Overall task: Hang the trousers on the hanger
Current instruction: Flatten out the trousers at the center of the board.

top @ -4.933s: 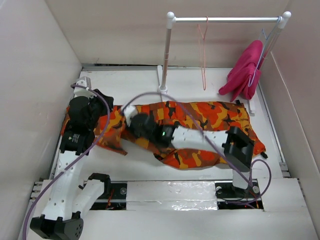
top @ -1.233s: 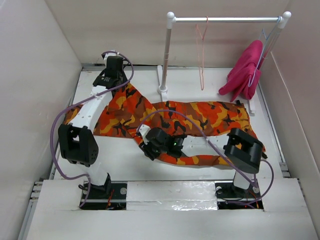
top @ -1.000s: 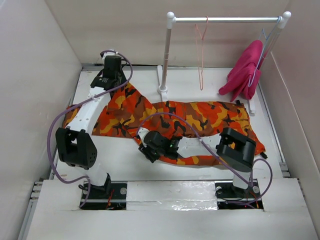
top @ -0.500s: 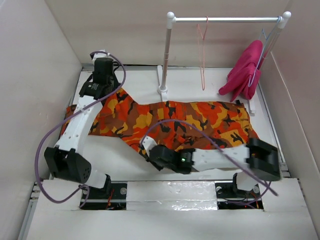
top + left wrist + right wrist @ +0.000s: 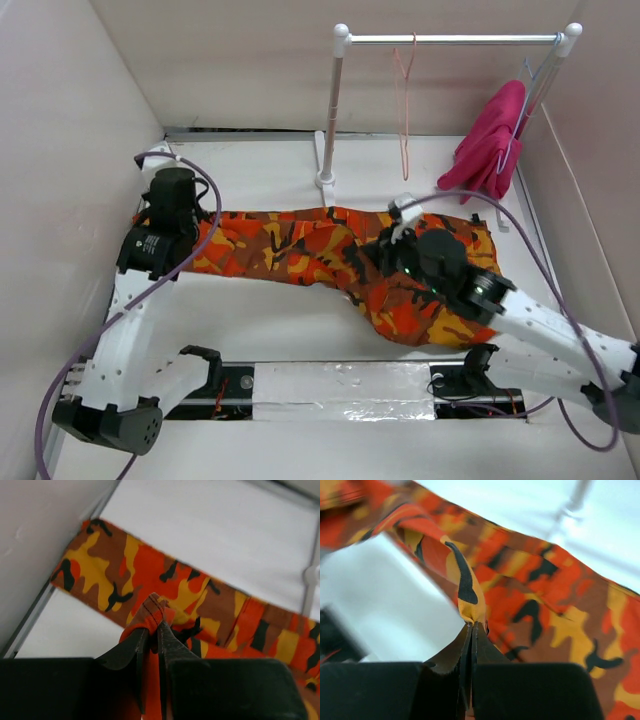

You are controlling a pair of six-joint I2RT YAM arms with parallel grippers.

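The camouflage trousers point(image 5: 300, 250) lie stretched left to right across the white table. My left gripper point(image 5: 192, 238) is over their left end. In the left wrist view it point(image 5: 152, 626) is shut on a raised orange fold of the trousers point(image 5: 200, 590). My right gripper point(image 5: 388, 252) is over their right half. In the right wrist view it point(image 5: 471, 624) is shut on a yellow and black pinch of the trousers point(image 5: 545, 580). The salmon-pink hanger point(image 5: 405, 110) hangs on the rail behind, apart from both grippers.
The white tube rail frame point(image 5: 450, 40) stands at the back, its left post point(image 5: 330, 120) just behind the trousers. A magenta garment point(image 5: 490, 140) hangs at its right end on a pale wire hanger point(image 5: 530, 75). White walls close in left, right and back.
My right gripper shut on the trousers and swung from the front middle to the right. My left gripper came forward from the back left corner. The trousers are pulled up at their right half.
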